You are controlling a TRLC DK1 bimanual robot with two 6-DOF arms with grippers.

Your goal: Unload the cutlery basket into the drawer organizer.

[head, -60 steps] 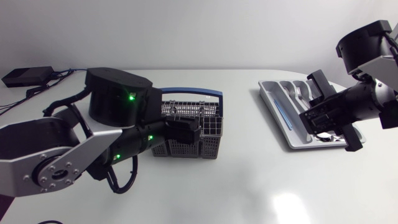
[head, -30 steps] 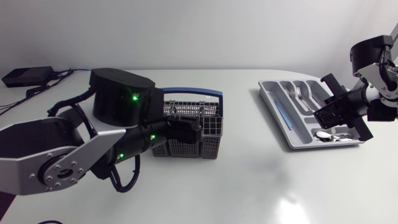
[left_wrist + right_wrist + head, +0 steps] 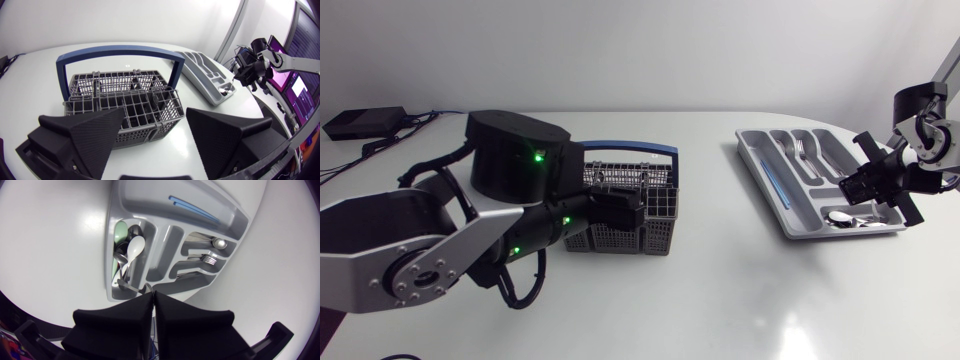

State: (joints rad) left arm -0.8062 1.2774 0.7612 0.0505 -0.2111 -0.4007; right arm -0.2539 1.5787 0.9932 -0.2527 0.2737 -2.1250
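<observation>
Head view. Left gripper (image 3: 632,212) sits over the near side of the cutlery basket (image 3: 650,165); jaw state is not readable from here. Right gripper (image 3: 886,187) hangs over the near end of the drawer organizer (image 3: 760,160), well apart from the basket. Count: one basket, one organizer, two arms.

Left wrist view. Left gripper (image 3: 155,113) has its jaws wide and holds nothing, with the basket (image 3: 118,79) just ahead and below. One dark upright piece (image 3: 155,101) stands in a front cell. Whether other pieces remain in the rear cells, I cannot tell. The organizer (image 3: 198,75) is beyond the basket, with the right arm at its far end.

Right wrist view. Right gripper (image 3: 152,296) has its fingers pressed together, and nothing shows between them. The organizer (image 3: 165,239) lies below. The cross compartment holds one white spoon (image 3: 135,247), one pale green piece (image 3: 119,232) and at least two metal spoons. Forks (image 3: 206,258) lie in a lengthwise slot, at least two. Two blue slender pieces lie in the long slot.

Judgement: unloading is part done. The step in hand looks like the right arm's move over the organizer. Next, the left arm should centre on the dark piece, descend into the cell and close on it.
</observation>
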